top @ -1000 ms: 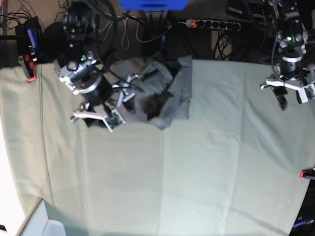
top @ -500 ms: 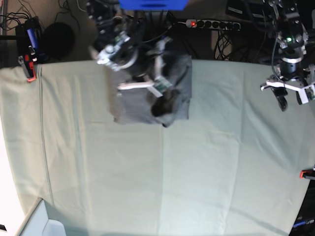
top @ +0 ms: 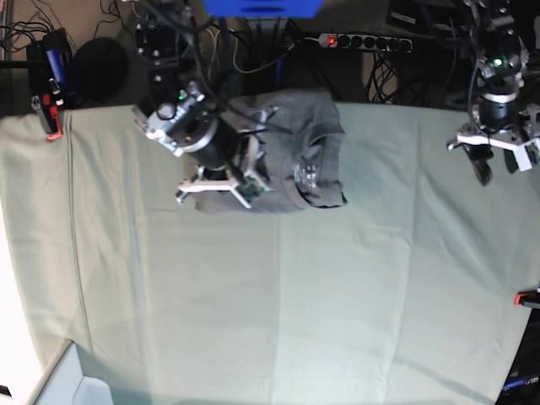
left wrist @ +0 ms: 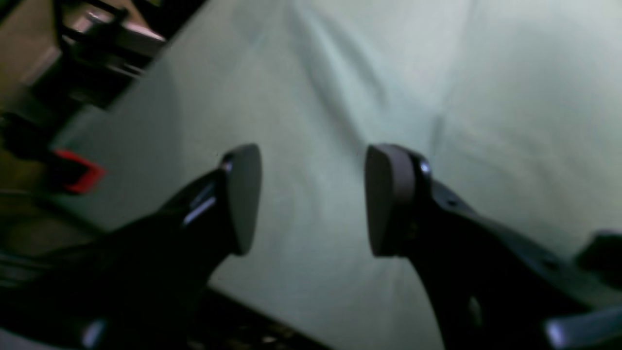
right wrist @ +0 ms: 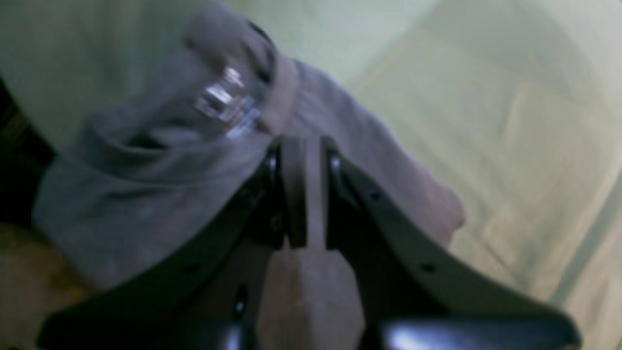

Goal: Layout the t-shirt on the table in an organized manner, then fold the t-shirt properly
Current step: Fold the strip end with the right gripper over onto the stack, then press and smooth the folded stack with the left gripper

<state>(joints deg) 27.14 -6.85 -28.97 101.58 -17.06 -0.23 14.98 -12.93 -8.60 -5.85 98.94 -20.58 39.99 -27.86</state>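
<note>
1. The t-shirt (top: 299, 148), medium grey, lies bunched near the far edge of the table (top: 337, 304), left of centre in the base view. It has not yet been spread flat.

2. The right gripper (top: 221, 184) sits over the near-left part of the shirt. A second ago its jaws stood wide beside a looser heap. Now, in the right wrist view, the pads (right wrist: 294, 189) are pressed nearly together with what looks like a thin fold of grey fabric between them, though the blur makes this uncertain.

3. The shirt has also shifted. It now reads as a more compact shape, with a pale printed or label patch (top: 305, 175) facing up.

4. The left gripper (top: 494, 152) hangs above bare green cloth near the far right edge, well apart from the shirt. Its pads (left wrist: 243, 194) are spread apart with nothing between them, unchanged from a second ago.

5. This probably means the right arm has just taken a hold for pulling the shirt out flat, so the layout stage is only beginning.
</note>
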